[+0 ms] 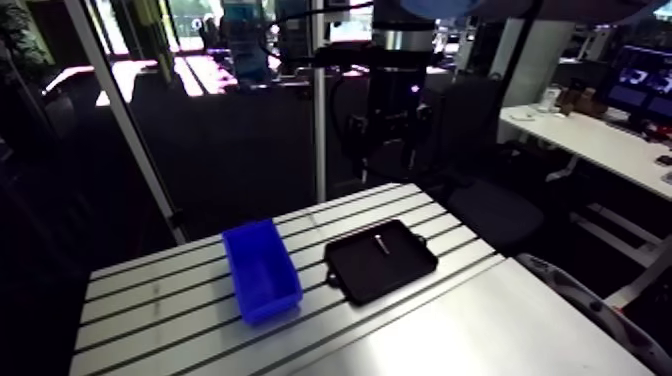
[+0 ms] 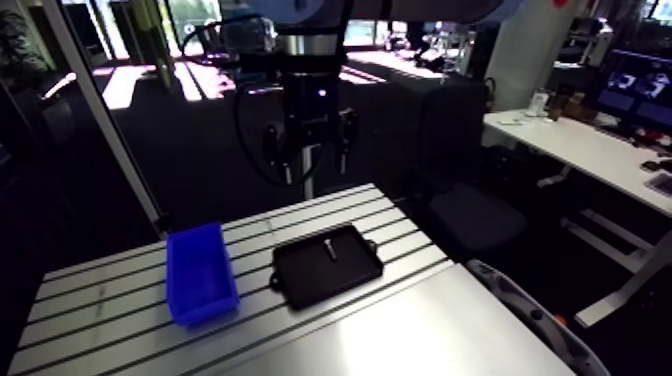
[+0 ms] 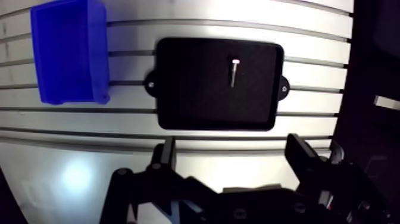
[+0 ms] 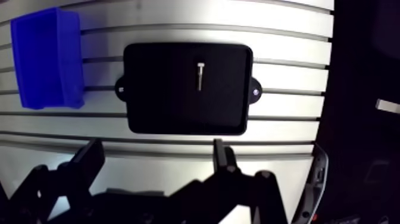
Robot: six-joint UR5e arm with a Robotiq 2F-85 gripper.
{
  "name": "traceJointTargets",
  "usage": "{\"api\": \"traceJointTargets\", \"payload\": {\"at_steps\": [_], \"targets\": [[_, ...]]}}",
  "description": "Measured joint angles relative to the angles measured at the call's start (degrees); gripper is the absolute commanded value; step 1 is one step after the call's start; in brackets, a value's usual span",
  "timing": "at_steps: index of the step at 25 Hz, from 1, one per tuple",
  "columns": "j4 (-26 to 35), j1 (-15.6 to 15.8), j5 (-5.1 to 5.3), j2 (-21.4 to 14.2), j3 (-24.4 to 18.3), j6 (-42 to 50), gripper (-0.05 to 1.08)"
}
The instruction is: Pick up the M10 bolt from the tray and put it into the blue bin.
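A small silver M10 bolt [image 3: 234, 71] lies loose in the black tray [image 3: 178, 107], in the half farther from the blue bin [image 3: 68, 50]. The bin stands beside the tray on the slotted table, a small gap apart, and looks empty. My gripper [image 3: 232, 146] hangs high above the table, open with nothing between its fingers. In the wrist view the tray lies ahead of the fingertips [image 3: 168, 144]. In the arm view the gripper [image 2: 307, 160] hovers behind and above the tray [image 2: 325, 268] and the bin [image 2: 198, 275].
The slotted aluminium table [image 1: 160, 320] changes to a smooth metal plate [image 1: 470, 330] at the near right. An upright post [image 1: 320, 110] and a slanted post [image 1: 130, 130] stand at the table's far edge. A grey curved part [image 1: 590, 300] sits off the right edge.
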Motion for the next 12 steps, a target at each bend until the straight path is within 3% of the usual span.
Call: {"api": "traceJointTargets", "payload": {"at_steps": [12], "targets": [[-7.79, -2.17, 0.33, 3.14, 3.97, 0.79, 0.01]]}}
